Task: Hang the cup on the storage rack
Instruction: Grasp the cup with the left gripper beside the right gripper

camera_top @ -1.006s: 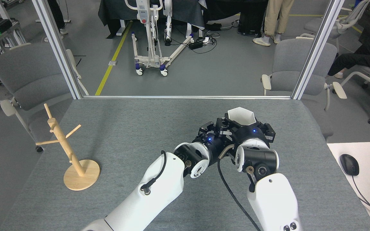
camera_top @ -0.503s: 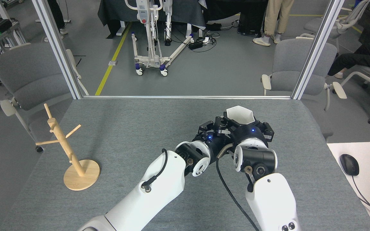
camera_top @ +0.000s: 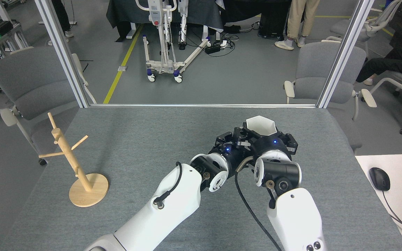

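Observation:
The white cup, its hexagonal rim facing up, is at the right centre of the table; only its upper part shows. My right gripper sits right under and around it, dark fingers on either side, and appears shut on the cup. My left gripper is pressed in beside it, against the cup's left side; its fingers are dark and bunched, so open or shut is unclear. The wooden storage rack, with round base and angled pegs, stands far off at the table's left edge with nothing on its pegs.
The grey felt table has metal frame posts at its back corners. Grey chairs stand behind it. A white desk with a mouse and keyboard adjoins at the right. A black cable runs between my forearms.
Both grippers and the cup shifted slightly up and to the left together a second ago; in the last half second nothing has visibly moved.

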Tool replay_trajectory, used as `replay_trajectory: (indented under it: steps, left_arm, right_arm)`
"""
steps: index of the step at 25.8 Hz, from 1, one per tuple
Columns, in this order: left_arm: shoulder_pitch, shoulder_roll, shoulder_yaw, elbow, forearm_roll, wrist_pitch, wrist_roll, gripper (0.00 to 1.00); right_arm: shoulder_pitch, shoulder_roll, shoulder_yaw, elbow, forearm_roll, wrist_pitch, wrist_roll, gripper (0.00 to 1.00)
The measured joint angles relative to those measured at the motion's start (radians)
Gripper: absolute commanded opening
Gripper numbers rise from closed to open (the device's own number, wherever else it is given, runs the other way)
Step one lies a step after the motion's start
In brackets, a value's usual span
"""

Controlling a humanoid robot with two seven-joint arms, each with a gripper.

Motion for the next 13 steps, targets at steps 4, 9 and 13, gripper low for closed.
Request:
replay_trajectory:
  steps: [4, 9, 13]
  left_arm:
    - [0.000, 0.000, 0.000, 0.000, 0.007, -0.003, -0.003, 0.00]
    - [0.000, 0.000, 0.001, 0.001, 0.015, -0.004, -0.003, 0.00]
    - [0.000, 0.000, 0.002, 0.007, 0.016, -0.007, -0.001, 0.00]
  right_arm:
    - [0.000, -0.002, 0.001, 0.001, -0.001, 0.000, 0.005, 0.13]
    - [0.000, -0.004, 0.002, 0.003, -0.002, 0.000, 0.007, 0.42]
    - [0.001, -0.002, 0.002, 0.004, -0.002, 0.000, 0.003, 0.94]
